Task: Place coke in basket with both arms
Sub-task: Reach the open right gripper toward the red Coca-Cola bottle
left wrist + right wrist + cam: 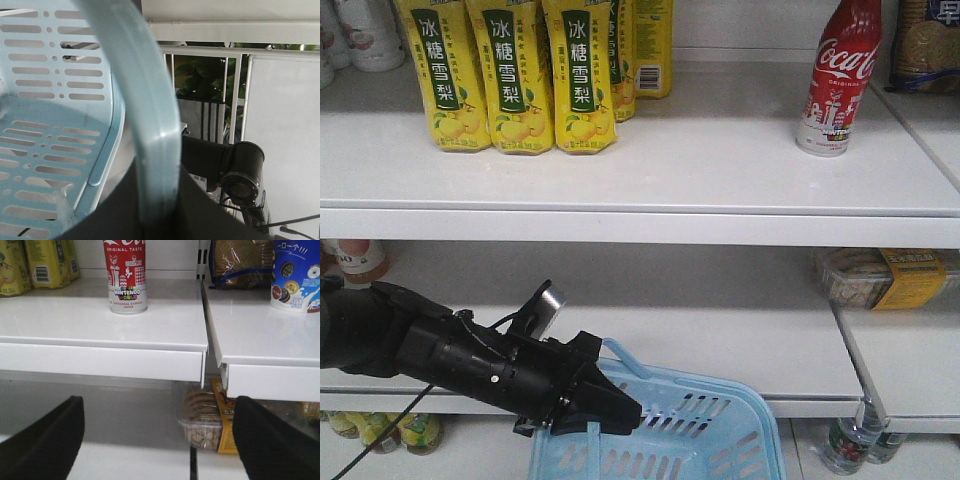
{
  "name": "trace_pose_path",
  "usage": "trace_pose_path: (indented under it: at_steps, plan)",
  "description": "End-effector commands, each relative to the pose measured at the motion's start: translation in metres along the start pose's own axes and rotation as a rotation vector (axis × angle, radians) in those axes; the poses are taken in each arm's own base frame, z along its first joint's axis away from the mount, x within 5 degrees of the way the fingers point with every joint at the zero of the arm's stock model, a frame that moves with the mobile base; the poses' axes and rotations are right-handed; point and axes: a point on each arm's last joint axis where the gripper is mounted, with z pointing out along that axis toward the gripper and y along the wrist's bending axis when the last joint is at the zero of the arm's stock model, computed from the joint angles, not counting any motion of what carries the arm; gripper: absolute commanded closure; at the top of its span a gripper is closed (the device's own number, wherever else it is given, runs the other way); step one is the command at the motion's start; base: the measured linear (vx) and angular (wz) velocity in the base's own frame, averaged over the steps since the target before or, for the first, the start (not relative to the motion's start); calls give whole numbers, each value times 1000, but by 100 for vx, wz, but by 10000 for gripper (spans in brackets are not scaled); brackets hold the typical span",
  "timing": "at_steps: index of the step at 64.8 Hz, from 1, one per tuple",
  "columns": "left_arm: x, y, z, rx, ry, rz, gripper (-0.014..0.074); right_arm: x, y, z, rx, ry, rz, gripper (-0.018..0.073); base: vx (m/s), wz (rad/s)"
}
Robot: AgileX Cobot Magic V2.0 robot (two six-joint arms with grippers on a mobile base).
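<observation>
While our left gripper (618,410) is closed around the handle (156,130) to hold the basket (670,448) ready below, our right gripper (158,402) hangs wide open and empty, facing the coke (126,275), which stands upright near the right edge of the upper shelf (650,170).

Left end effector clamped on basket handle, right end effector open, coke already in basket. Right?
No. The coke stands upright on the upper shelf, not in the basket; the exterior front view shows it. Left end effector on the basket handle and right end effector open are correct.
</observation>
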Motion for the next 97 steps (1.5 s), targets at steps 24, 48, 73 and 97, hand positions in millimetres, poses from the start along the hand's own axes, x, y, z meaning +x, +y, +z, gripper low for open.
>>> trace_pose_path:
  at_steps: [24,48,73,97]
  plan:
    - [0,-27,-7,112,-27,46,602,-64,-3,38,21,-185,5,-32,0,0]
    - [0,-27,-7,112,-27,46,602,-113,-5,90,30,-233,6,-32,0,0]
    - [0,-27,-7,112,-27,46,602,-136,-6,126,34,-263,7,-32,0,0]
    - [0,-27,-7,112,-27,46,602,-152,25,144,-84,-348,-72,-32,0,0]
